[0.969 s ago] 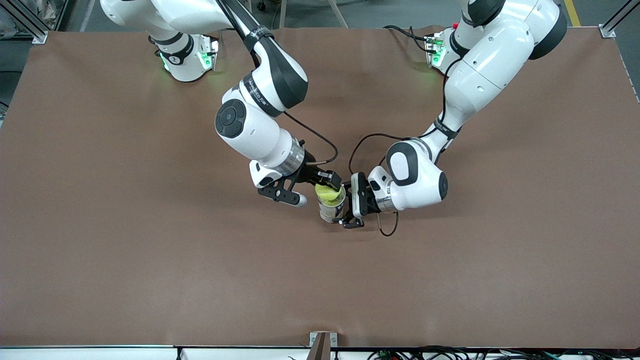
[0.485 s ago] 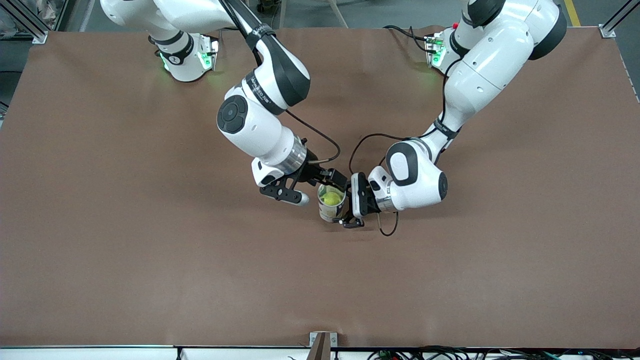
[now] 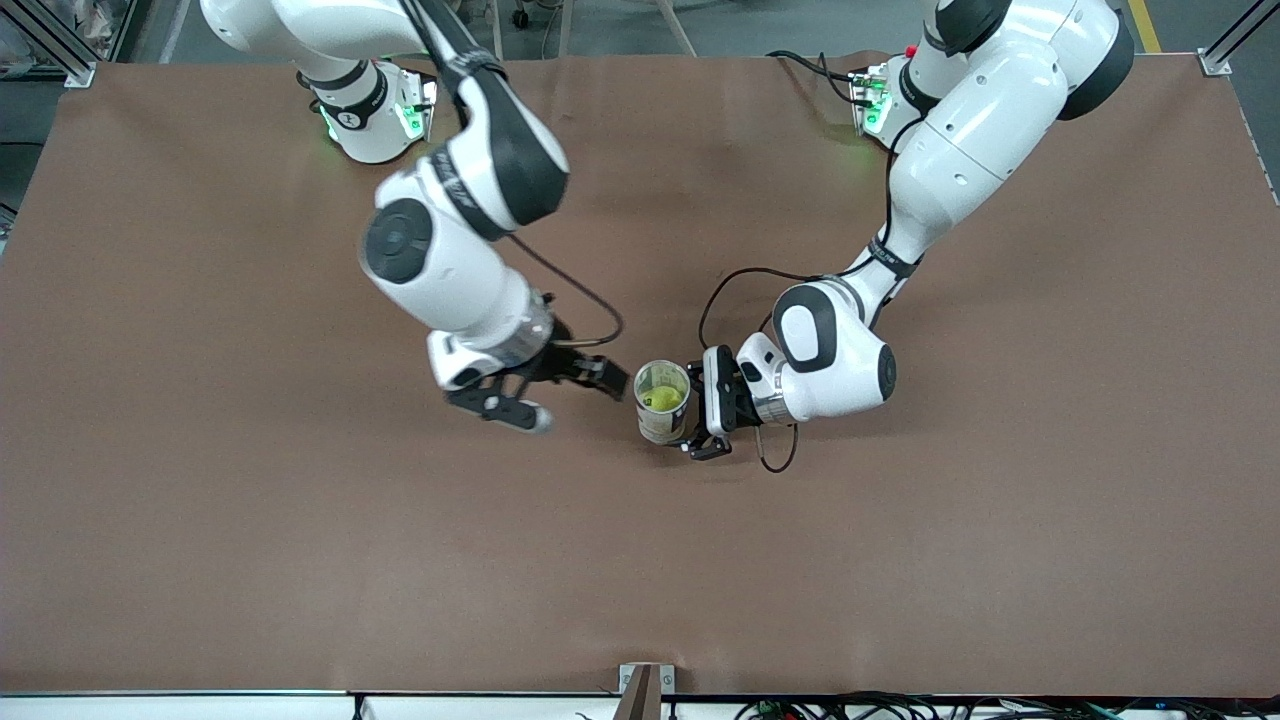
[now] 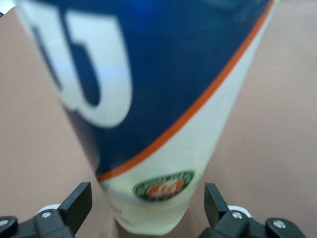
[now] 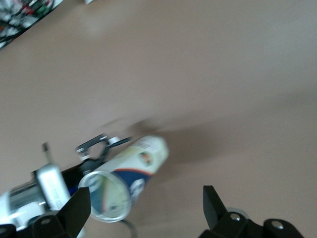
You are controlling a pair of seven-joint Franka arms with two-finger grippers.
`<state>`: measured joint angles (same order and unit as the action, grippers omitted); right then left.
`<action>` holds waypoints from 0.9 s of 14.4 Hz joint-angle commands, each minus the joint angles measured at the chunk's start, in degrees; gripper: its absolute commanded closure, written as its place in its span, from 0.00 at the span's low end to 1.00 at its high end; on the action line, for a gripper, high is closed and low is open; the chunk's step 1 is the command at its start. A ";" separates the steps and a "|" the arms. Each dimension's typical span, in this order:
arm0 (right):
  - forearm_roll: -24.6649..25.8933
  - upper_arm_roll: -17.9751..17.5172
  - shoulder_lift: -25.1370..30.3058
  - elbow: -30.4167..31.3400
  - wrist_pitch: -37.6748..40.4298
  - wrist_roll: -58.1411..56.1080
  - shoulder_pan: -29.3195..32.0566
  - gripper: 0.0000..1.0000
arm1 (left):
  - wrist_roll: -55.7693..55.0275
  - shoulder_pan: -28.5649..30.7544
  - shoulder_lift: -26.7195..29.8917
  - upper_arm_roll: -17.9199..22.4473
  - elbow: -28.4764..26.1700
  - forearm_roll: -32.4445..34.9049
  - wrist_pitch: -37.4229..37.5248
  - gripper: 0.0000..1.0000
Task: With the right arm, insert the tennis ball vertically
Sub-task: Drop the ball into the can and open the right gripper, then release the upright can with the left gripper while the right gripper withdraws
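Note:
The yellow-green tennis ball (image 3: 662, 398) lies inside an upright clear can (image 3: 655, 426) with a blue and white label, in the middle of the table. My left gripper (image 3: 692, 413) stands round the can's lower part, open. In the left wrist view the can (image 4: 163, 114) sits between the fingertips (image 4: 81, 197) with a gap on each side. My right gripper (image 3: 563, 396) hangs open and empty over the bare table beside the can, toward the right arm's end. The right wrist view shows the can (image 5: 130, 173) from above and off to one side.
The brown table mat (image 3: 300, 550) spreads wide all round the can. A black cable (image 3: 775, 462) loops off the left wrist next to the can. The two arm bases (image 3: 370, 115) stand along the table's edge farthest from the front camera.
My right gripper opened and the ball dropped into the can. The right arm then drew away toward its own end of the table. My left gripper's jaws came off the can.

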<state>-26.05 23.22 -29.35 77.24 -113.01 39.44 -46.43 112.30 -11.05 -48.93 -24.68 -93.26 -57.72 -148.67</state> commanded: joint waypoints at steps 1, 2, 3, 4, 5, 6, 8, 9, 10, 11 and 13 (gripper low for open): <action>2.85 5.40 5.17 1.51 8.48 -4.35 0.11 0.00 | 0.11 0.42 0.68 1.56 -2.01 -0.37 -0.04 0.00; 2.85 7.43 5.96 1.51 11.64 -7.68 0.72 0.00 | 0.11 0.42 0.94 2.79 -2.62 -0.29 0.66 0.00; 2.94 9.54 6.67 1.51 14.63 -11.54 1.33 0.00 | 0.11 0.33 1.21 4.63 -2.89 0.06 2.06 0.00; 2.94 12.35 7.20 1.51 17.97 -15.93 2.04 0.00 | -0.41 0.07 1.73 7.34 -2.72 2.07 4.42 0.00; 3.20 14.98 7.99 1.51 20.70 -19.98 2.39 0.00 | -2.42 0.24 2.35 9.11 -2.63 4.00 6.88 0.00; 3.64 18.23 9.04 1.51 23.60 -23.50 2.39 0.00 | -6.00 0.24 3.40 11.48 -2.19 8.02 9.95 0.00; 3.47 25.26 9.49 1.51 27.56 -29.48 2.39 0.00 | -15.31 0.33 4.81 14.56 0.96 16.55 15.84 0.00; 3.46 28.25 9.49 1.51 28.45 -32.56 2.31 0.00 | -20.66 0.51 4.81 15.27 3.50 20.94 19.00 0.00; 3.46 30.89 9.49 1.51 28.81 -35.28 2.22 0.00 | -25.07 0.85 4.81 15.89 5.70 23.77 20.95 0.00; 3.20 32.40 9.49 1.51 29.07 -36.70 2.22 0.00 | -29.11 1.55 4.81 16.16 7.90 25.88 22.53 0.00; 3.38 33.12 9.49 1.17 29.08 -37.24 2.31 0.00 | -38.59 2.00 4.73 16.51 12.29 30.10 26.13 0.00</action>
<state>-23.43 55.97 -20.85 77.55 -83.72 2.70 -42.93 81.61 -9.04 -43.86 -8.67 -85.11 -31.40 -126.16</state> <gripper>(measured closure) 0.000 0.000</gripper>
